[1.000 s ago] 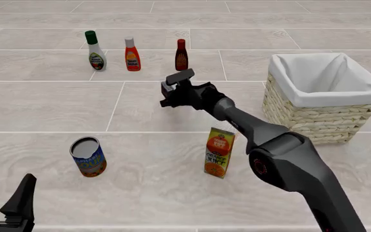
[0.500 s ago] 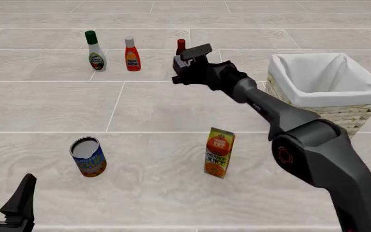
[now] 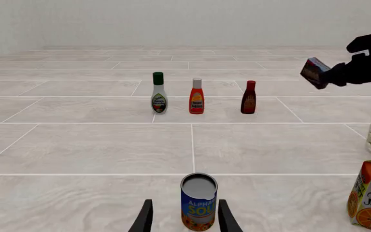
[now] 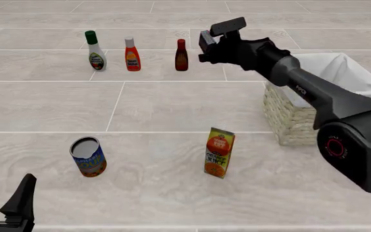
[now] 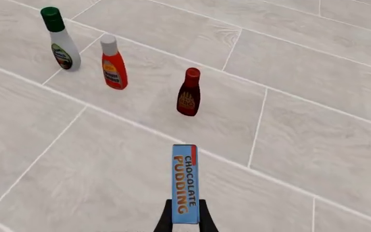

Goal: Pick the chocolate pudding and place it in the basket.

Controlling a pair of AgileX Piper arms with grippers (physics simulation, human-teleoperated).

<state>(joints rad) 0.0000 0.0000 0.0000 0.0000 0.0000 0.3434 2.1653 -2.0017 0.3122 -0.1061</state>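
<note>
My right gripper (image 4: 207, 44) is shut on the chocolate pudding (image 4: 204, 41), a small dark box, and holds it high in the air, left of the basket (image 4: 287, 115). In the right wrist view the pudding (image 5: 185, 182) shows its blue edge with its label, pinched between the fingers (image 5: 166, 221). It also shows in the left wrist view (image 3: 316, 72). The wicker basket's white lining (image 4: 340, 67) is partly hidden by my right arm. My left gripper (image 4: 4, 194) is open and empty at the near left edge.
A blue-labelled can (image 4: 87, 156) stands ahead of my left gripper, also seen in the left wrist view (image 3: 199, 200). An orange juice carton (image 4: 219, 152) stands in the middle. Three bottles, green-capped (image 4: 96, 51), red (image 4: 132, 54) and dark (image 4: 181, 55), stand in a row at the back.
My right arm has risen and swung far and to the right with the pudding, from mid-table to beside the basket. The left arm has not moved.
</note>
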